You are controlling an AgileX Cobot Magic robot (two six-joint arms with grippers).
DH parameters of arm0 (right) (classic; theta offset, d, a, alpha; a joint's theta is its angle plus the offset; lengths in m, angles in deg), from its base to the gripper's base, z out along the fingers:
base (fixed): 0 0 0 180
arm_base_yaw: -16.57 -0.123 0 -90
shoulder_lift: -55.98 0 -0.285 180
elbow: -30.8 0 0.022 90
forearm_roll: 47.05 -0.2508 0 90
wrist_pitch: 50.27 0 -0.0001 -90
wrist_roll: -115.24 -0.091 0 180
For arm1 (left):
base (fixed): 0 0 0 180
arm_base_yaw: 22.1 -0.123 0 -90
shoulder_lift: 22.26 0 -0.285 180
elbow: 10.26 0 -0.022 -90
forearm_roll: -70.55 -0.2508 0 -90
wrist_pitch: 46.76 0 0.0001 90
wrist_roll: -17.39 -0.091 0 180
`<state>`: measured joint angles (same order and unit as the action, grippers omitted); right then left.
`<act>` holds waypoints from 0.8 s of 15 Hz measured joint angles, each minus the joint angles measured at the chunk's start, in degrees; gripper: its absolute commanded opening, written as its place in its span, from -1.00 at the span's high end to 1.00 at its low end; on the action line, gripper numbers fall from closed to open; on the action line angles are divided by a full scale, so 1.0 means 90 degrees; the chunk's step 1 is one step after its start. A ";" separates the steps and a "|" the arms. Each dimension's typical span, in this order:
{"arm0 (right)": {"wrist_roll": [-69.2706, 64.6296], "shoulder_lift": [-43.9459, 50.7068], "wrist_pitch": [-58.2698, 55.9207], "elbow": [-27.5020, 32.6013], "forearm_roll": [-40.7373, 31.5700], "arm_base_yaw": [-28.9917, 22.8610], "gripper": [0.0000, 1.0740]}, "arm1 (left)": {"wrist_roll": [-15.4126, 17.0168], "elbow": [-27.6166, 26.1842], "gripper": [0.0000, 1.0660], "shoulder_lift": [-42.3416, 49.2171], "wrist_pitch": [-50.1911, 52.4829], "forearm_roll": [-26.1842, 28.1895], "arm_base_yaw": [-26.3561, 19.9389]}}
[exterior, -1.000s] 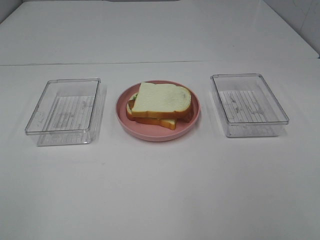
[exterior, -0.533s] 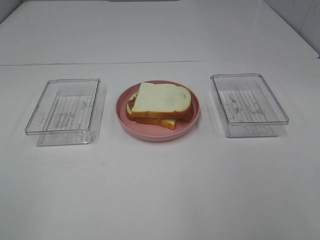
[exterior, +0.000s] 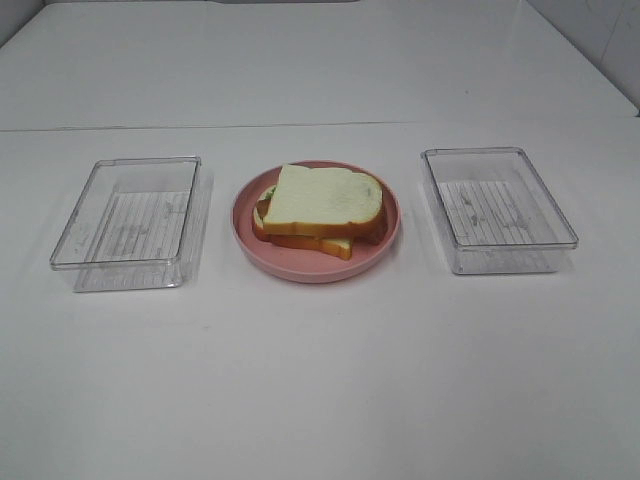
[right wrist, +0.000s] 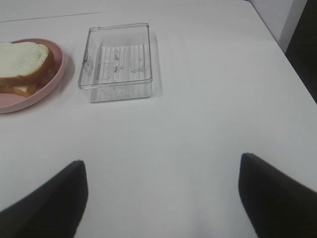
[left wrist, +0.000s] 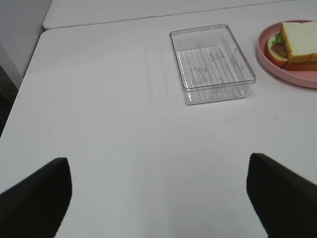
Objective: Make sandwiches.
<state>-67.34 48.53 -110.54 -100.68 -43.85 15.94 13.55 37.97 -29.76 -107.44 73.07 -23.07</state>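
One stacked sandwich point(exterior: 322, 203) lies on the round pink plate point(exterior: 300, 268) at the table's middle. A white bread slice with orange-brown crust is on top, and a second slice point(exterior: 325, 244) is at the bottom. A little green lettuce point(exterior: 268, 191) and brown bacon point(exterior: 262, 210) peek out at its left; the cheese is hidden. The sandwich also shows in the left wrist view point(left wrist: 297, 42) and the right wrist view point(right wrist: 22, 62). My left gripper point(left wrist: 157, 159) and right gripper point(right wrist: 161, 159) are open and empty over bare table, far from the plate. Neither shows in the exterior view.
An empty clear plastic tray point(exterior: 128, 222) stands left of the plate, and another point(exterior: 497, 208) stands right of it. They also show in the left wrist view point(left wrist: 212, 63) and the right wrist view point(right wrist: 118, 60). The white table's edges point(left wrist: 29, 64) lie beyond both trays.
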 measured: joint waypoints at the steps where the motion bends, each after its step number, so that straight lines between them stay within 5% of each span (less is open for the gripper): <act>1: -0.0019 0.0000 0.0000 0.0000 0.0000 0.0000 -0.46 | 0.0000 0.0000 -0.69 0.0000 0.0006 0.0000 0.0000; 12: -0.0076 0.0000 0.0000 0.0000 0.0000 0.0000 -0.46 | 0.0000 0.0000 -0.69 0.0000 0.0013 0.0000 0.0000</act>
<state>-68.03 48.53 -110.54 -100.68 -43.85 15.94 13.55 37.97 -29.76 -107.32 73.07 -23.07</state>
